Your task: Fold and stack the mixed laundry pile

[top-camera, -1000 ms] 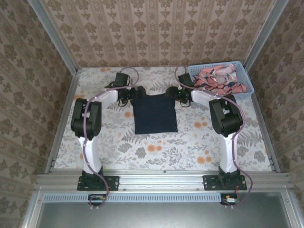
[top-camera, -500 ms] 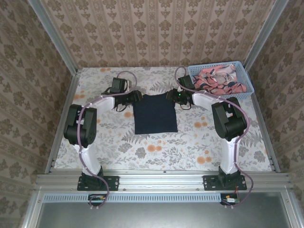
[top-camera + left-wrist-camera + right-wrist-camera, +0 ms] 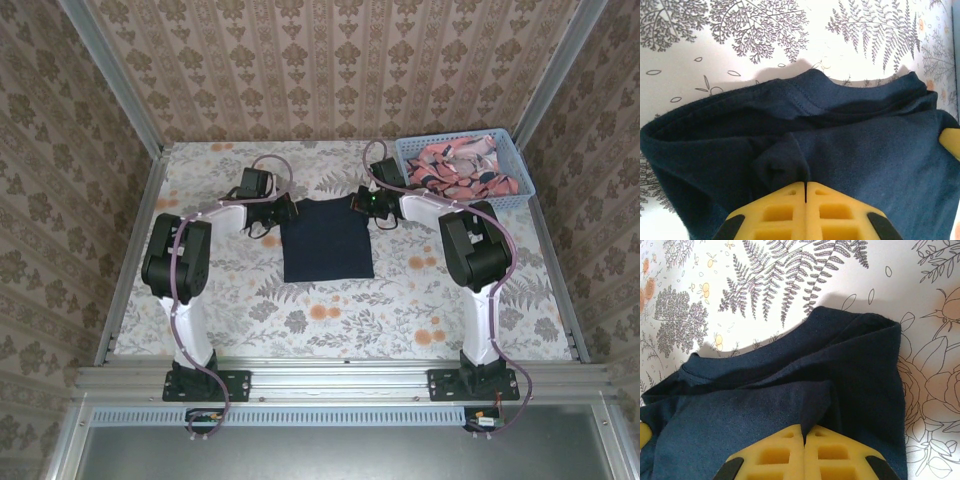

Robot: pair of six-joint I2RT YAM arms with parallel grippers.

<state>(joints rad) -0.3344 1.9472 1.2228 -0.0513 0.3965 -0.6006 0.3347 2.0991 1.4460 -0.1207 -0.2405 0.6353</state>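
We have the left claw (image 3: 805,186) and right claw (image 3: 804,429) each pinched shut on a far corner of the shirt (image 3: 327,243), mid-counter. The pink garment (image 3: 462,165) waits in the far-right basket (image 3: 524,172). Thin pinches: pull unevenly and a corner could slip, skewing our fold.

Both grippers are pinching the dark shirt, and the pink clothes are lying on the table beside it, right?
Not quite. The left gripper and right gripper do pinch the shirt, but the pink clothes lie in the blue basket at the far right corner of the table, not on the table itself. The top view shows it.
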